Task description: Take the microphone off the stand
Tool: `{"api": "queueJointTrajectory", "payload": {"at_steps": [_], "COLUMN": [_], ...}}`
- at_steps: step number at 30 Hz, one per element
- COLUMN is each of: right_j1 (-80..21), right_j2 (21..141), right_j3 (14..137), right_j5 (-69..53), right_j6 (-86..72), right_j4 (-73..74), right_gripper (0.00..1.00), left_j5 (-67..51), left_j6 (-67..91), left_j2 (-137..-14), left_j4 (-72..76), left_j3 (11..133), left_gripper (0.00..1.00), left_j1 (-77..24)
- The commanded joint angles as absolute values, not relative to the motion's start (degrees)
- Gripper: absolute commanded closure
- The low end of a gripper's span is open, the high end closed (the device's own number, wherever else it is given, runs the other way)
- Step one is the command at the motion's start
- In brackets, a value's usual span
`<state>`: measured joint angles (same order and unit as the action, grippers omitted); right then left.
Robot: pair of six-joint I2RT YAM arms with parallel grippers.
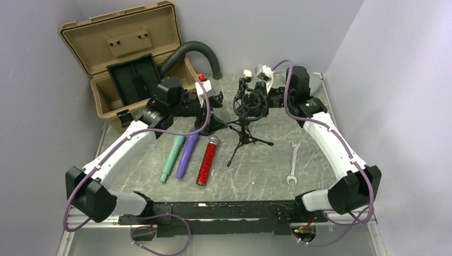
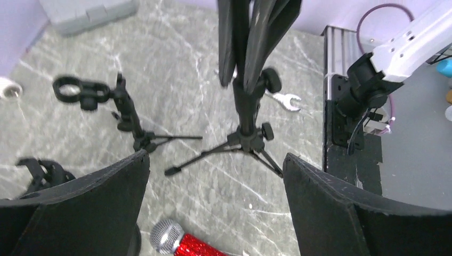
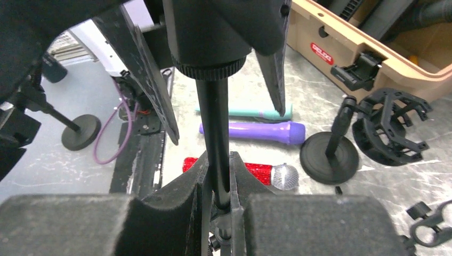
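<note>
A black tripod stand (image 1: 244, 136) rises mid-table and carries a black spider cage (image 1: 250, 102) at its top. A dark cylindrical body (image 3: 208, 37), apparently the microphone, sits over the pole. My right gripper (image 3: 218, 181) is shut on the stand's thin black pole (image 3: 213, 117), reaching in from the right of the cage (image 1: 266, 100). My left gripper (image 2: 216, 165) is open and empty, hanging just left of the cage (image 1: 218, 101). Its two dark fingers (image 3: 152, 85) flank the cylindrical body without touching it. In the left wrist view the tripod's hub (image 2: 246, 140) is straight ahead.
Green (image 1: 173, 158), purple (image 1: 186, 153) and glittery red (image 1: 207, 160) microphones lie side by side at front left. A wrench (image 1: 292, 162) lies at right. An open tan case (image 1: 128, 58) and black hose (image 1: 197, 53) stand at the back left. Nearby are a round-base stand (image 3: 328, 154), a spare cage (image 3: 392, 125) and a small clip stand (image 2: 85, 92).
</note>
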<state>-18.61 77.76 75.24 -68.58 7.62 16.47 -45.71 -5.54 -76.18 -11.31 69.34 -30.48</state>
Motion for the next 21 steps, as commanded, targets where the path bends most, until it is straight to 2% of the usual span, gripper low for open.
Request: {"api": "queueJointTrajectory", "payload": {"at_steps": [1,6,11,21], "right_j1": [-20.25,-23.23,-23.63,-24.15], "right_j2": [76.08,76.13,76.4,77.12], "right_j3": [77.72,81.16,82.42,79.63], "right_j5": [-73.63,-71.14,-72.73,-78.71], "right_j6": [4.67,3.72,-2.43,-19.07], "right_j4": [12.66,13.42,8.13,-11.4], "right_gripper": [1.0,1.0,1.0,1.0], "left_j5": [-52.66,-60.26,-65.61,-74.64], "left_j6": [-7.75,-4.06,-2.38,6.62], "left_j2": [-74.57,-75.66,-77.28,-80.07], "left_j4": [-10.53,-4.48,-0.58,14.58], "left_j3": [74.06,73.62,72.14,68.25], "left_gripper": [0.04,0.1,0.18,0.32], "left_j1": [-30.8,-31.19,-31.4,-32.56]}}
